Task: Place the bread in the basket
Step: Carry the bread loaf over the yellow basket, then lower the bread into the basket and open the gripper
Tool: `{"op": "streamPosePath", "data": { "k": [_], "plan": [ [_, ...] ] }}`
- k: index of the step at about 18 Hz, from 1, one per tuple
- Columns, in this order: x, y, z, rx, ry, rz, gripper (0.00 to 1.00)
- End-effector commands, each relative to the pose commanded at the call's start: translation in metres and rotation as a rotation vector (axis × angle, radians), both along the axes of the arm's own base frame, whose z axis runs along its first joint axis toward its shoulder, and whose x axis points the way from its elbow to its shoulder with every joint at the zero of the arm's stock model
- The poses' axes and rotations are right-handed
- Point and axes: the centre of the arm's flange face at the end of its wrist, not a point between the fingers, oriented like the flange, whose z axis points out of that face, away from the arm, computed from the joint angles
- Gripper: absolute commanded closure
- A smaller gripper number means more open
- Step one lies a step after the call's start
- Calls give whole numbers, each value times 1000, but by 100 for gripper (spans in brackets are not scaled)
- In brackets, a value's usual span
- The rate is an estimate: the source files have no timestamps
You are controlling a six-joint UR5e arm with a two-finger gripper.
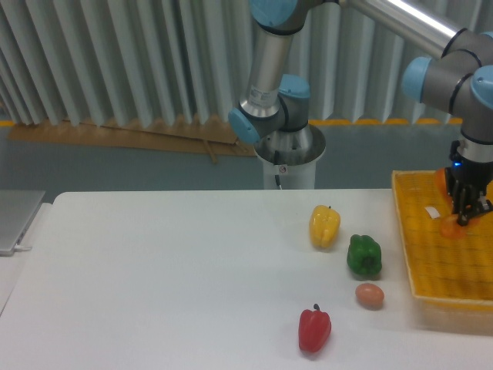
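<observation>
Over the basket [408,239], at the table's right edge, the gripper [467,210] hangs high with its fingers clamped on the bread [449,227], whose orange end shows just beneath them, inside the yellow rim. Judging by this, the carrying is done; only lowering and letting go remain. Left of the basket, outside it, sit a yellow pepper [324,226], a green pepper [363,256], a brown egg [370,295] and a red pepper [314,329]; none blocks the drop.
</observation>
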Motion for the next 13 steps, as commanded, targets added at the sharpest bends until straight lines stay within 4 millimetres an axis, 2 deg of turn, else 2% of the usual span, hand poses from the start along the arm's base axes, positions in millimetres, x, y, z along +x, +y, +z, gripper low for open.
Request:
{"op": "streamPosePath", "data": {
  "k": [8, 10, 11, 12, 13],
  "plan": [
    [-15, 10, -37, -5, -21, -3, 75],
    [-17, 11, -44, -4, -26, -3, 69],
    [-17, 11, -45, -4, -24, -2, 56],
    [-16, 12, -44, -3, -20, 1, 33],
    [-15, 14, -43, -1, -19, 0, 17]
  ]
}}
